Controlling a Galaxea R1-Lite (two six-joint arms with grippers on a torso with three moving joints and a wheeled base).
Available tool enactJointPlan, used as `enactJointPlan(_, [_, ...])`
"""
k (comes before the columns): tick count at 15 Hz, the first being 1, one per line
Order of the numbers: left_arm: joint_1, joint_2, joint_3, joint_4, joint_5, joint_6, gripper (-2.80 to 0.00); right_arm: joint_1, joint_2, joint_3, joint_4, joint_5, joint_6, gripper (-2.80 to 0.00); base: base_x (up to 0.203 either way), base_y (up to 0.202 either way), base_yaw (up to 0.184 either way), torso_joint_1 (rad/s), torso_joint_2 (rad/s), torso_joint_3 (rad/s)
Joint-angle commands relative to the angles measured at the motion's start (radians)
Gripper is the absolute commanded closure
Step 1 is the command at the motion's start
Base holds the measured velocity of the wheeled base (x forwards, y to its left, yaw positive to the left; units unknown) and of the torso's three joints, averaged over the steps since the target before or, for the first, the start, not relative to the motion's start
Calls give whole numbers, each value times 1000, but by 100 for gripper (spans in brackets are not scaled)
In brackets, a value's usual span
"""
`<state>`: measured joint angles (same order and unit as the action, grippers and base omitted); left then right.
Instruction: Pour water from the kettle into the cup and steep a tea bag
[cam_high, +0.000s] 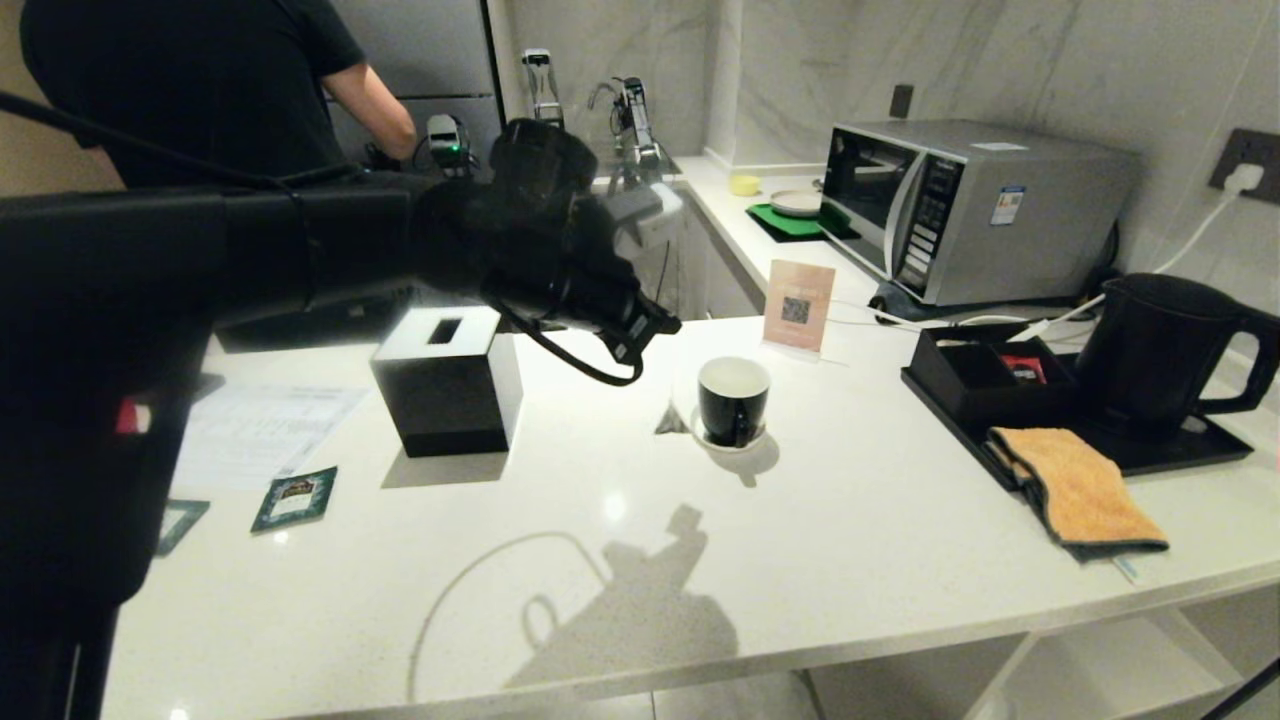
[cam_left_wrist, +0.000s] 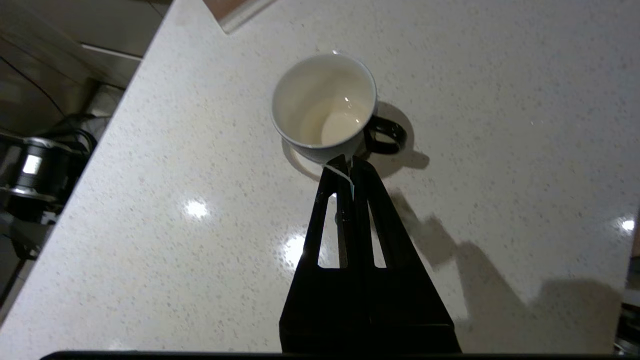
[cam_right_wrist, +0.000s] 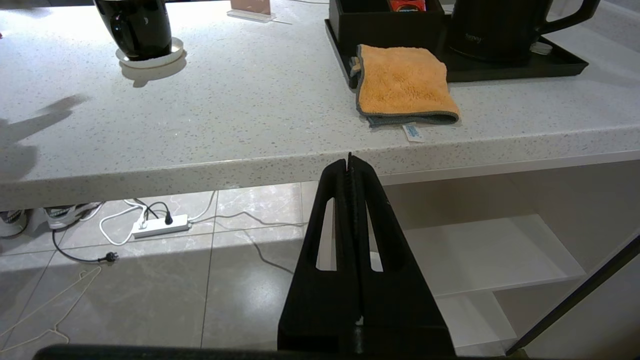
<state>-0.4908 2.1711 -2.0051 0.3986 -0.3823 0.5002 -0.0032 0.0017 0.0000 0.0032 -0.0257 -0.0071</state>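
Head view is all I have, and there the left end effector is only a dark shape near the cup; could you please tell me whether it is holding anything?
Observer: Yes. The left wrist view shows the left end effector shut on a thin white string at its tips.
Operator: Thank you. Is anything in the cup yet?
Observer: No tea bag. The white inside of the cup is bare, and the tips sit just outside its rim, beside the handle.
Operator: And the right arm, please?
Observer: The right end effector is shut and empty, low in front of the counter edge.
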Motion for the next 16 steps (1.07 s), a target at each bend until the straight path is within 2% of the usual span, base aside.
enactJointPlan(1, [-5, 3, 0, -42, -2, 1, 0, 0, 0, 0, 0, 0, -1, 0, 0, 0, 0, 0, 0, 0])
enactJointPlan(8, [-28, 23, 0, -172, -3, -21, 0, 0, 0, 0, 0, 0, -1, 0, 0, 0, 0, 0, 0, 0])
enactJointPlan(13, [-37, 35, 0, -210, -6, -20, 0, 0, 0, 0, 0, 0, -1, 0, 0, 0, 0, 0, 0, 0])
enactJointPlan(16, [-46, 71, 0, -299, -6, -20, 0, 0, 0, 0, 0, 0, -1, 0, 0, 0, 0, 0, 0, 0])
